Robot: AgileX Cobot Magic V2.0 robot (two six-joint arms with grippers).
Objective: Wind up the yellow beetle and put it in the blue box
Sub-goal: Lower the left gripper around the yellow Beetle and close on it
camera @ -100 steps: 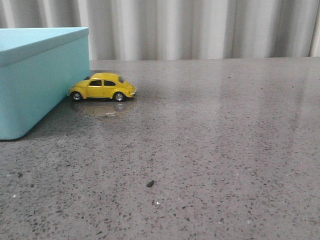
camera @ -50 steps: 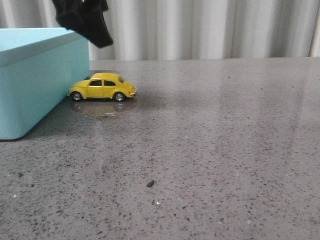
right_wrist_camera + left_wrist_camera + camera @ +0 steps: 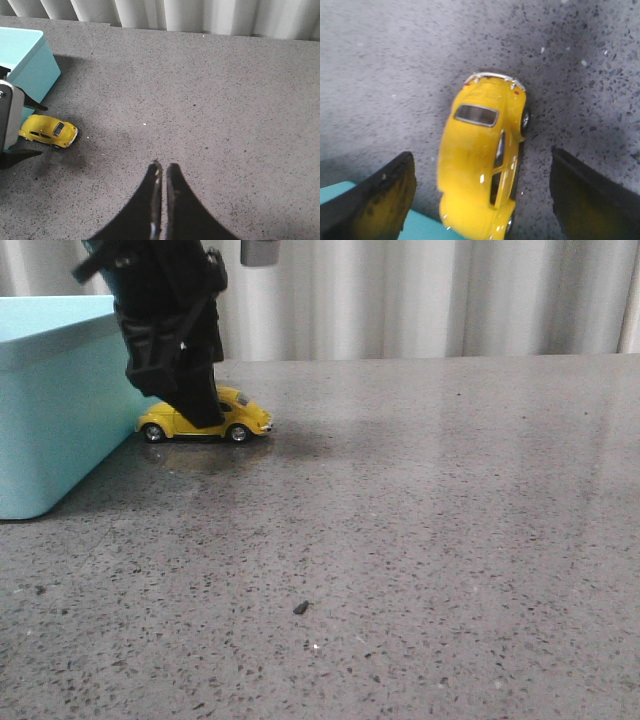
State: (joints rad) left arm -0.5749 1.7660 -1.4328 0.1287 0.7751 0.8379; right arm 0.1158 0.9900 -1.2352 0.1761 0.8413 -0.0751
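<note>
At upper left, the left gripper (image 3: 200,412) hangs spread over the yellow beetle (image 3: 228,412) beside the blue box (image 3: 55,430); the right gripper (image 3: 161,172) is pressed together.

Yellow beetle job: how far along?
Early. Done: nothing; the yellow beetle sits on the table beside the blue box, outside it. In hand: the left gripper is open, straddling the car, not gripping. The right gripper is shut and idle. Left: grasp, wind, store.

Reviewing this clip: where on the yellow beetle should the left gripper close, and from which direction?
Probably from above, across the doors. The yellow beetle stands on its wheels beside the blue box, and the open left gripper already straddles its narrow width. The flat door panels offer better purchase than the rounded roof or bumpers.
</note>
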